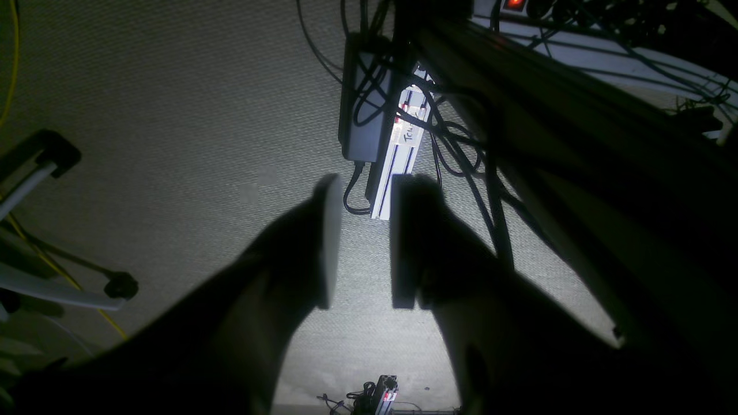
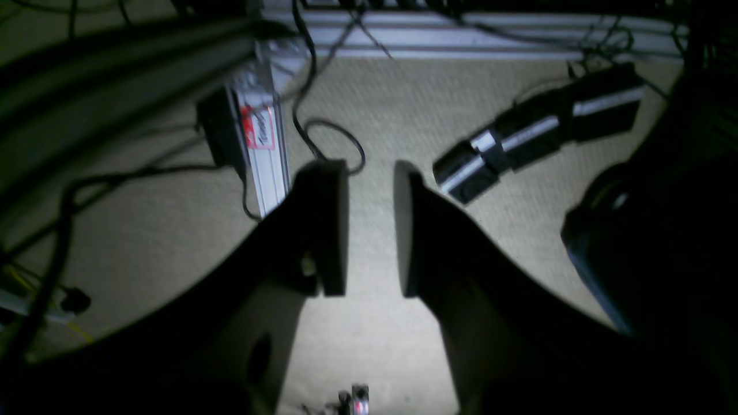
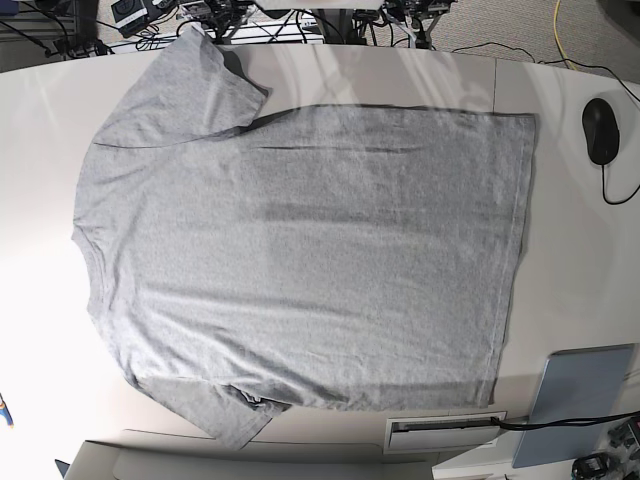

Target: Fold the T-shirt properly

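Note:
The T-shirt point(image 3: 310, 260) lies spread flat on the pale table point(image 3: 420, 80), plain heather-grey side up. Its collar points to the left edge, its hem point(image 3: 520, 250) to the right, and one sleeve point(image 3: 195, 90) lies at the back left, the other point(image 3: 225, 415) at the front left. The ends of both arms show at the back edge of the base view. My left gripper point(image 1: 366, 196) hangs open over carpet with nothing between its fingers. My right gripper point(image 2: 372, 184) is also open and empty above the floor. No cloth appears in either wrist view.
A black mouse point(image 3: 600, 130) with its cable lies at the table's right edge. A grey flat pad point(image 3: 580, 390) sits at the front right. On the floor are an aluminium rail point(image 1: 398, 161), a power brick point(image 1: 360, 98) and tangled cables.

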Tool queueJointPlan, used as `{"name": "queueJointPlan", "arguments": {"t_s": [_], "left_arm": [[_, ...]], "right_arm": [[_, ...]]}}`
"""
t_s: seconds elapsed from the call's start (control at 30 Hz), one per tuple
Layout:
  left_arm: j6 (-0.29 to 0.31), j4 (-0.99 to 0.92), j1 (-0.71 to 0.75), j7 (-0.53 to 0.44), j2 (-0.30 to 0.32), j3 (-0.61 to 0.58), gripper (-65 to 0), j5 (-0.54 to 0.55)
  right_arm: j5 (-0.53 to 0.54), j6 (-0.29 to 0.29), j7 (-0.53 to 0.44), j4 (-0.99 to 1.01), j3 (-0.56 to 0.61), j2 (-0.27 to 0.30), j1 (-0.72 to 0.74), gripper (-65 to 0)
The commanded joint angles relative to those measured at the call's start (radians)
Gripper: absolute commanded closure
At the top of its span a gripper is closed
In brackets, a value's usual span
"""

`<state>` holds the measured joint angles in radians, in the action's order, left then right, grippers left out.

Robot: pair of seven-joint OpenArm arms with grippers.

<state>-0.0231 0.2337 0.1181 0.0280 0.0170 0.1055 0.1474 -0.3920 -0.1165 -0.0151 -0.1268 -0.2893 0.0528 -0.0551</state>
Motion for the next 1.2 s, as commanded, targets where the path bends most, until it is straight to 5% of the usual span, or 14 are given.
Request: {"name": "queueJointPlan", "arguments": {"t_s": [0.0, 0.27, 0.47, 0.67, 0.9, 1.17], "left_arm": [[-0.003, 0.007, 0.010, 0.000, 0.000, 0.000, -16.8, -0.021], [-0.003, 0.176, 0.136, 0.021, 0.003, 0.000, -16.8, -0.075], [-0.002, 0.439, 0.294, 0.124, 0.016, -0.001, -16.8, -0.114], [0.149, 0.777, 0.496, 0.213, 0.076, 0.000, -16.8, -0.042], [0.204, 1.212, 0.761, 0.246, 0.195, 0.000, -16.8, -0.016], [0.201, 1.693, 0.983, 0.246, 0.381, 0.002, -16.8, -0.219]], "right_arm": [[0.017, 0.000, 0.011, -0.004, 0.000, 0.015, -0.001, -14.5], [0.056, -0.161, 0.051, -0.051, 0.059, 0.082, -0.056, -14.5], [0.220, -0.164, 0.125, -0.275, 0.289, 0.138, -0.230, -14.5], [0.431, -0.164, 0.180, -0.609, 0.432, 0.266, -0.469, -14.5], [0.504, -0.164, 0.246, -1.070, 0.383, 0.420, -0.760, -14.5], [0.504, -0.195, 0.367, -1.614, 0.101, 0.513, -1.050, -14.5]]}}
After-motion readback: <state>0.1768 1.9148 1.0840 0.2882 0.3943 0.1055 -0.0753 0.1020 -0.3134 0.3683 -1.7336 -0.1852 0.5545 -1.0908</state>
